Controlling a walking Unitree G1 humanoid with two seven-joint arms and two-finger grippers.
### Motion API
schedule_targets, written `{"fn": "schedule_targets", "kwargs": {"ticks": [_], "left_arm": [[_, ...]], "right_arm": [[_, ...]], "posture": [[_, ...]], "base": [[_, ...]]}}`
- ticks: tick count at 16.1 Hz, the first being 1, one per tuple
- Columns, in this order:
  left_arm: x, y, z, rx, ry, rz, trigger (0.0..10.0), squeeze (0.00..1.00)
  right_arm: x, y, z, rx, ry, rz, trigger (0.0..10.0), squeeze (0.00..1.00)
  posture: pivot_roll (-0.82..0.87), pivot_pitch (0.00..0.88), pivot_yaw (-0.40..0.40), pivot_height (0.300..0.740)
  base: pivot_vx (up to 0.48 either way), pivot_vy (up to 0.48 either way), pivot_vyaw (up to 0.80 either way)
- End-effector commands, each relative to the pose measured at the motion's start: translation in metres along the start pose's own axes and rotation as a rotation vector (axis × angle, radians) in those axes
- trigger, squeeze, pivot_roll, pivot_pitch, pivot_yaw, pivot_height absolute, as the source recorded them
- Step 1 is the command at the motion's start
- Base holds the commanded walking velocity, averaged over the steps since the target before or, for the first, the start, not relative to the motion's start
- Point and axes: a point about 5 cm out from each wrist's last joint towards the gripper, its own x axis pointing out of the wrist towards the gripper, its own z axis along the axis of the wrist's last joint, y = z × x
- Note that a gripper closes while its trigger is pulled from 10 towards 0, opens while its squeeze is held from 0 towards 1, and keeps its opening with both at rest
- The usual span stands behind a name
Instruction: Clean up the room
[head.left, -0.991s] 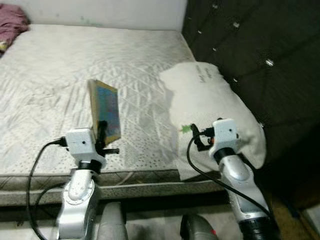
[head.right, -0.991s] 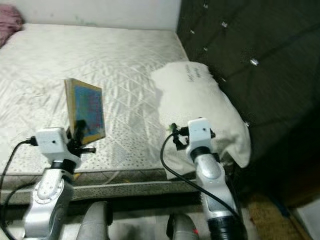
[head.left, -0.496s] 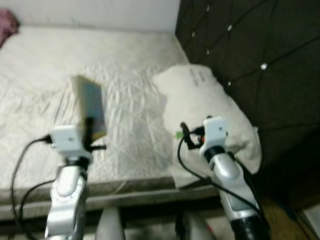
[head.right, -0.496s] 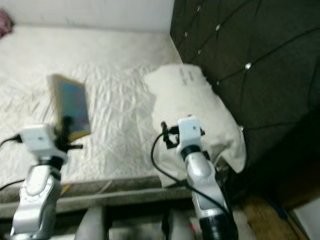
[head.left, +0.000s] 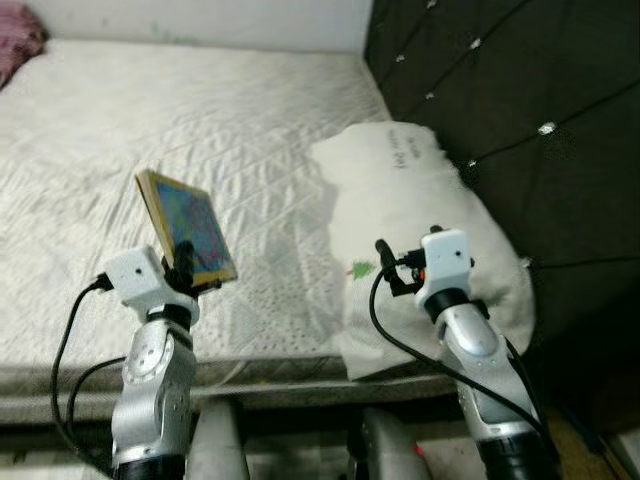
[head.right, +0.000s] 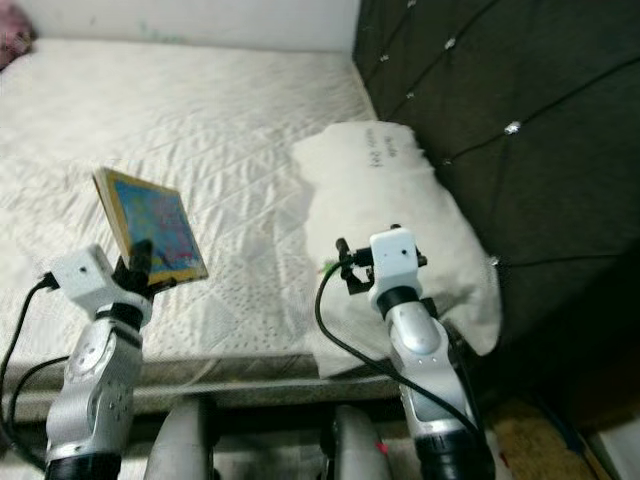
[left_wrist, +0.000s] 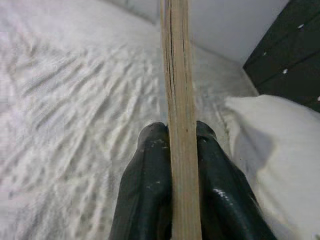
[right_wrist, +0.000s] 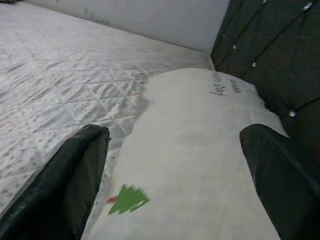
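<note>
Colourful wooden board in left tool (head.left: 183, 262)

A quilted white mattress (head.left: 200, 130) meets a dark tufted headboard (head.left: 520, 110).

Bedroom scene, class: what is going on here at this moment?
The robot stands at the edge of a white quilted mattress. Its left gripper is shut on a thin, colourful wooden board, holding it tilted above the mattress. Its right gripper is open and hovers over a white pillow with a small green tree print, which leans against the dark tufted headboard.
</note>
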Motion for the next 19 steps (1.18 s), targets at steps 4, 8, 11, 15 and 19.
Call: {"fn": "schedule_targets", "kwargs": {"ticks": [4,8,11,15,19], "left_arm": [[0.014,-0.024,0.0,-0.064,0.029,-0.046,10.0,0.0],[0.036,-0.024,-0.001,-0.113,0.107,-0.052,10.0,0.0],[0.047,-0.029,-0.001,-0.097,0.153,-0.08,10.0,0.0],[0.056,-0.043,-0.012,-0.135,0.269,-0.094,10.0,0.0],[0.062,-0.052,-0.012,-0.164,0.264,-0.123,10.0,0.0]], "right_arm": [[-0.006,-0.007,0.001,-0.006,0.012,-0.02,10.0,0.0],[-0.008,-0.007,0.006,0.011,-0.001,-0.002,10.0,0.0],[-0.01,-0.006,0.013,-0.002,-0.018,0.006,10.0,0.0],[-0.023,-0.009,0.031,-0.024,-0.062,0.042,10.0,0.0],[-0.046,-0.019,0.028,-0.05,-0.019,0.057,10.0,0.0]], "posture": [[-0.02,0.025,-0.078,0.568],[-0.03,0.032,-0.084,0.563],[-0.04,0.038,-0.082,0.528],[-0.08,0.067,-0.089,0.528],[-0.12,0.099,-0.111,0.508]], "base": [[0.0,0.0,0.0],[0.0,0.0,0.0],[0.0,0.0,0.0],[0.0,0.0,0.0],[0.0,0.0,0.0]]}}
